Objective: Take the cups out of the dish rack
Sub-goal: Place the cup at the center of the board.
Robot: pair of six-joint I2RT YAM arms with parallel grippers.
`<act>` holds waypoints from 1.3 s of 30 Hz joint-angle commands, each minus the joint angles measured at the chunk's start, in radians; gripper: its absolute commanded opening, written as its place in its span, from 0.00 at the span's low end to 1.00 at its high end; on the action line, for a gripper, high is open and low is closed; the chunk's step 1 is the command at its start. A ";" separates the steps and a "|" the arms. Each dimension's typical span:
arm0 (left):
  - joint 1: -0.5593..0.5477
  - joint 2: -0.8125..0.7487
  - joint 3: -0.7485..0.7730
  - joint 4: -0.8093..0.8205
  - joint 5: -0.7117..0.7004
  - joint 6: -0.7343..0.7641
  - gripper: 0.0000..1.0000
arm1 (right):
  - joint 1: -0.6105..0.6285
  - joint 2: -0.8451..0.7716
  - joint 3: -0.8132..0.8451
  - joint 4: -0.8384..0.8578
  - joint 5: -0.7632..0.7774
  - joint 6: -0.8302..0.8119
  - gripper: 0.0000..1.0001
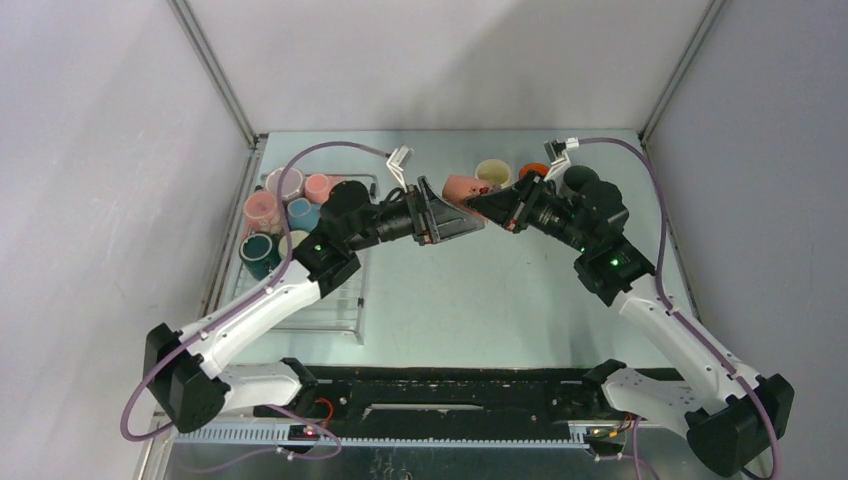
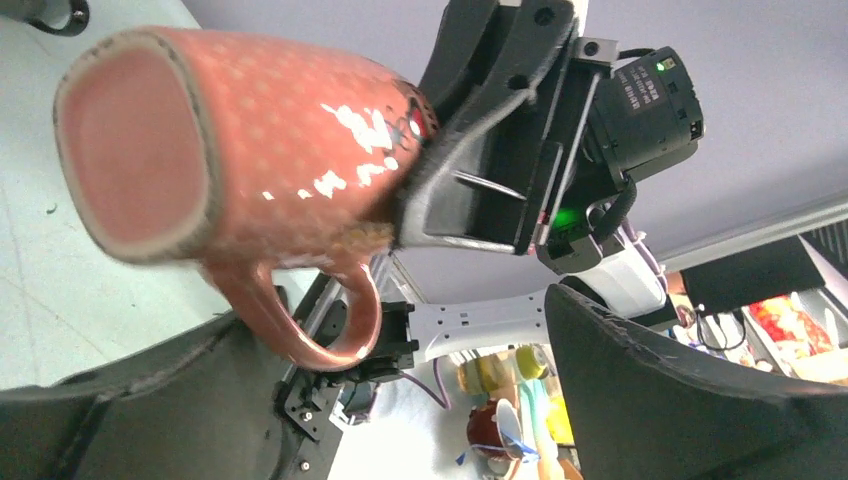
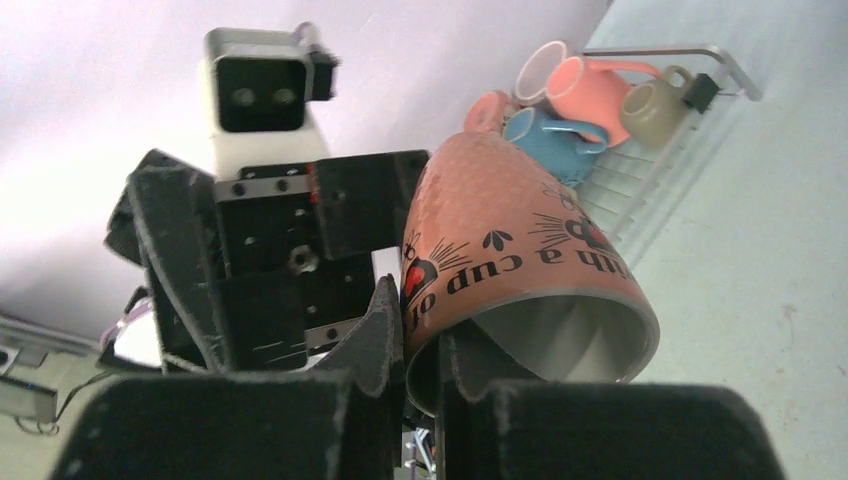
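Pinching the rim wall, right gripper (image 3: 420,335) clamped the speckled pink mug (image 3: 510,250) mid-air, right of the dish rack (image 1: 345,322); left gripper (image 1: 445,210) stood open beside it, apparently a handover for unloading.

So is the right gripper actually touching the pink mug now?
Touching. The right wrist view shows the right gripper pinching the rim of the pink mug, one finger inside the mouth, one outside.

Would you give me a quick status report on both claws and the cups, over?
Left claw open. Right claw shut on pink mug rim, mid-air. More cups in dish rack. Nothing blocking.
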 commanded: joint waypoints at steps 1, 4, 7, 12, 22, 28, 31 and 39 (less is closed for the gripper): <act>-0.003 -0.088 -0.028 -0.055 -0.047 0.106 1.00 | -0.001 -0.017 0.080 -0.083 0.103 -0.087 0.00; -0.004 -0.127 -0.032 -0.142 -0.084 0.166 1.00 | -0.002 0.005 0.148 -0.254 0.178 -0.155 0.00; -0.004 -0.160 -0.019 -0.278 -0.137 0.235 1.00 | -0.012 0.033 0.217 -0.408 0.275 -0.235 0.00; -0.004 -0.182 0.044 -0.489 -0.228 0.365 1.00 | -0.084 0.098 0.325 -0.640 0.438 -0.336 0.00; -0.004 -0.191 0.095 -0.640 -0.263 0.521 1.00 | -0.395 0.286 0.416 -0.881 0.530 -0.434 0.00; -0.003 -0.190 0.090 -0.641 -0.212 0.545 1.00 | -0.503 0.434 0.508 -0.905 0.533 -0.448 0.00; -0.004 -0.195 0.084 -0.645 -0.199 0.555 1.00 | -0.554 0.510 0.575 -0.927 0.560 -0.453 0.00; -0.004 -0.204 0.083 -0.662 -0.194 0.582 1.00 | -0.651 0.716 0.747 -0.988 0.592 -0.475 0.00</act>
